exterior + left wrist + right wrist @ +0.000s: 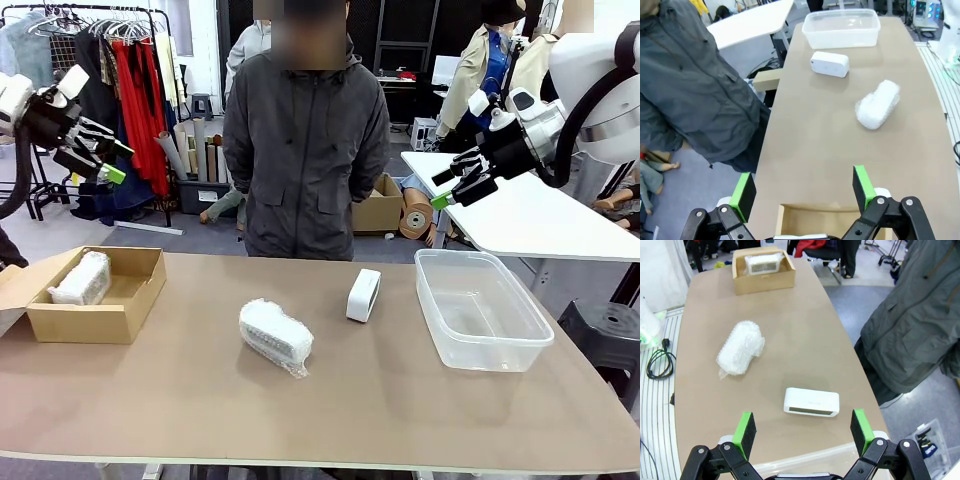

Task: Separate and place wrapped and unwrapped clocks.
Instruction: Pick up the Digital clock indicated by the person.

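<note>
A cluttered workshop with a clothes rack (120,60) at the back, and up front a long brown bench (400,410) with a person (305,150) standing at its far edge, hands out of sight.

Centre of the bench, there's the wrapped clock (275,337), a fat bundle in crinkly clear plastic, lying at an angle. That film looks soft and slippery. I'd expect it to give under the pads before the hard block inside bites. The sensible hold is across the short width at mid-length, not on the loose flap trailing at the near end. It looks light, too.

Between the bundle and the tub, touching neither, is the bare clock (363,295). It's smooth, stiff and slim, and seems to be standing on a long edge. A nudge could tip it, so pinch its two broad faces from above.

To the right is the clear plastic tub (520,335), with nothing in it. Far left, the cardboard box (130,312) holds a second wrapped clock (82,279).

High over the box end, the left end effector (115,160) hangs with fingers spread wide, gripping nothing. The right end effector (443,189) hovers high near the tub, likewise spread and unladen.
</note>
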You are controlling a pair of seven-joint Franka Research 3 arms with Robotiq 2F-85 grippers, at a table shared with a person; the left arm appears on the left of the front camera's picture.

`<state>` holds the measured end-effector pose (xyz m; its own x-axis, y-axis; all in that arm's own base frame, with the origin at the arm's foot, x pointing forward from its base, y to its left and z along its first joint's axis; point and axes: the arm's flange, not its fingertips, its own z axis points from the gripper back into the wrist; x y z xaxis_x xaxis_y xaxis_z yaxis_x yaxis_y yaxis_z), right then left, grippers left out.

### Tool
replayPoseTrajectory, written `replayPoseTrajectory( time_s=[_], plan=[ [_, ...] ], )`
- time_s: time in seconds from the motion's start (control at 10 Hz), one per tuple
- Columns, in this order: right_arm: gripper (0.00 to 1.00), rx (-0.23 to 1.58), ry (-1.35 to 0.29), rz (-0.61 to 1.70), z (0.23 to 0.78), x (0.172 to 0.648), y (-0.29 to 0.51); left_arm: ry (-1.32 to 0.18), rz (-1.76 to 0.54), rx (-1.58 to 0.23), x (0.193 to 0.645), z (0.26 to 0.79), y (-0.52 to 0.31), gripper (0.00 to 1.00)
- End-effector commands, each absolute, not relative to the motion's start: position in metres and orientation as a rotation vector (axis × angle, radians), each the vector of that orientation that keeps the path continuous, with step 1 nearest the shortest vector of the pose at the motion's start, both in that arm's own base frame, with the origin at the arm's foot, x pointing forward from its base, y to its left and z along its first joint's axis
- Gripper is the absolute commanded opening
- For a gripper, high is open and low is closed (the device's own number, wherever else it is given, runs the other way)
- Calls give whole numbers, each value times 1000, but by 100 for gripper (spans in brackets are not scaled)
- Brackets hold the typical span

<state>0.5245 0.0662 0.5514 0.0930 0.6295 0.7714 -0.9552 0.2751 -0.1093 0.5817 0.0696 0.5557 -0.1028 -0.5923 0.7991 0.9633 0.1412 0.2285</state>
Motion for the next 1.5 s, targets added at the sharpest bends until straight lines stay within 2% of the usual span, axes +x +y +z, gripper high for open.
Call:
replayPoseTrajectory(
  time_s=[0.0, 0.9, 1.1, 1.4],
  plan=[
    [100, 487, -832, 1249, 553, 524, 66, -941, -1412, -510, 581, 556, 70, 100],
    [100, 487, -832, 1249, 553, 524, 66, -946, -1411, -510, 582, 556, 70, 100],
    [100, 487, -832, 1249, 553, 524, 66, -809, -1408, -563, 580, 545, 71, 100],
    [100, 487, -832, 1249, 553, 524, 66, -726, -1437, -616, 579, 540, 67, 100]
  ],
)
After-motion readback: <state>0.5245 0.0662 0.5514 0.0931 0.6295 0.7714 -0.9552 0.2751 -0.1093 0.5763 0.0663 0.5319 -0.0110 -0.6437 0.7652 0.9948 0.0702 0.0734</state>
